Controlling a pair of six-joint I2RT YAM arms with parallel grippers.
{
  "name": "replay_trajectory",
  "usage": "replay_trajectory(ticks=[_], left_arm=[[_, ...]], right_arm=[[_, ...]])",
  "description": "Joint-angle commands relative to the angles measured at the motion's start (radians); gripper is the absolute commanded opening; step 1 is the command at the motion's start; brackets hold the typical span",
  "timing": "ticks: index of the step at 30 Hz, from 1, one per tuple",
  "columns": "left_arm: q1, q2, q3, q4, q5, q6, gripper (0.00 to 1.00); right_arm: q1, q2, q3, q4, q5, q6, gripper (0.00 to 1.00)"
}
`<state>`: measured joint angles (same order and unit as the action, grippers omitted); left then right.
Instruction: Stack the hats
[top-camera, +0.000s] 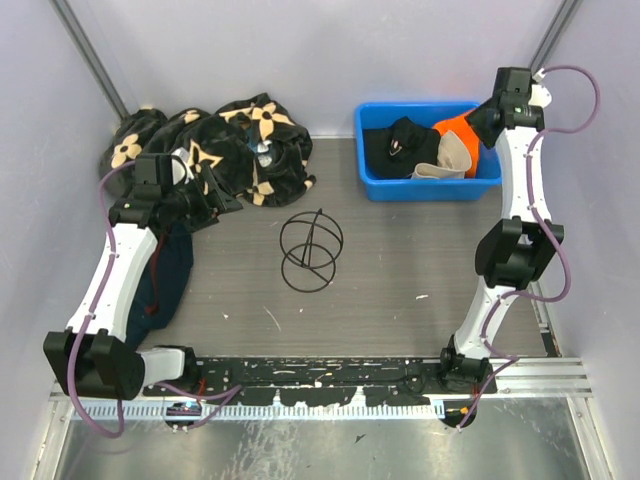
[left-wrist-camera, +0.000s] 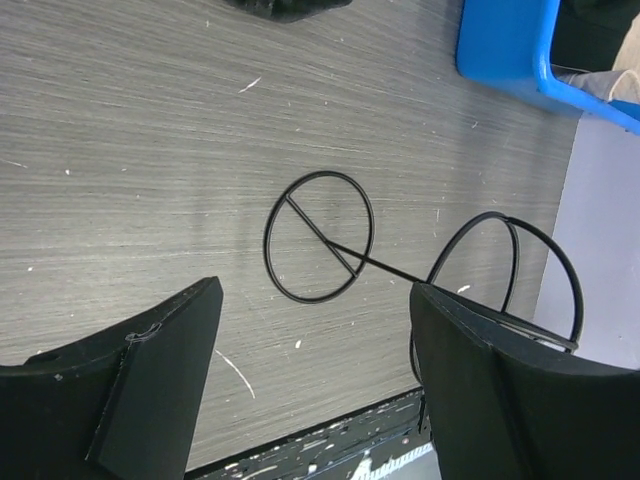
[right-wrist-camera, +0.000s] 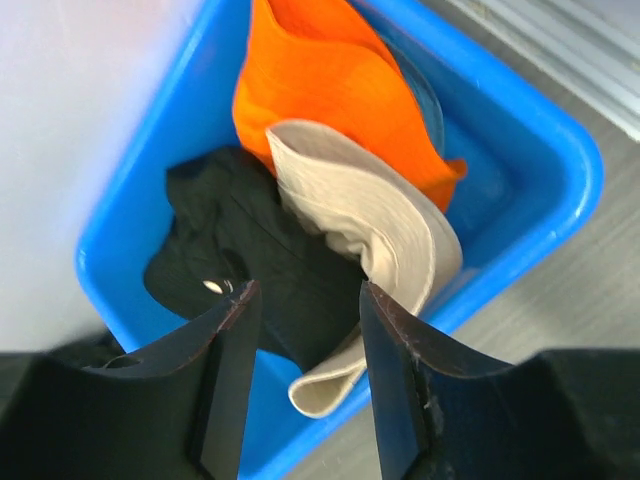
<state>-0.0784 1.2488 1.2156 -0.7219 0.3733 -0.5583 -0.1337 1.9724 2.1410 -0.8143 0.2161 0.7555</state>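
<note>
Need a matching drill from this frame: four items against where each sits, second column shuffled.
Items:
1. orange hat
2. wire stand
3. flowered black cloth
4. dark navy garment

Places:
A. far-left corner of the table
B. middle of the table
C. inside the blue bin
D. left side of the table, nearer than the flowered cloth

Pairs: 1-C; 2-B; 3-A; 4-D
</note>
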Motion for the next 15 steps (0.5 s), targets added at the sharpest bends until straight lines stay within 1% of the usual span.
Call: replay_trajectory(ticks=[1, 4, 6, 15], left_arm=[[0.002, 0.013, -0.004, -0.001, 0.019, 0.005, 0.83], [0.004, 0.013, -0.007, -0.003, 0.019, 0.008, 0.83], [0.004, 0.012, -0.007, -0.01, 0.018, 0.015, 0.83], [0.003, 0.011, -0.017, -0.023, 0.009, 0.029, 0.83]], right_arm=[[-0.004, -0.017, -0.022, -0.1, -0.097, -0.038, 0.48], [-0.026, -0.062, -0.141, -0.057, -0.123, -0.026, 0.47], [-0.041, -0.075, -0.191, -0.033, -0.139, -0.027, 0.42], [-0.058, -0.023, -0.179, -0.057, -0.155, -0.071, 0.41]])
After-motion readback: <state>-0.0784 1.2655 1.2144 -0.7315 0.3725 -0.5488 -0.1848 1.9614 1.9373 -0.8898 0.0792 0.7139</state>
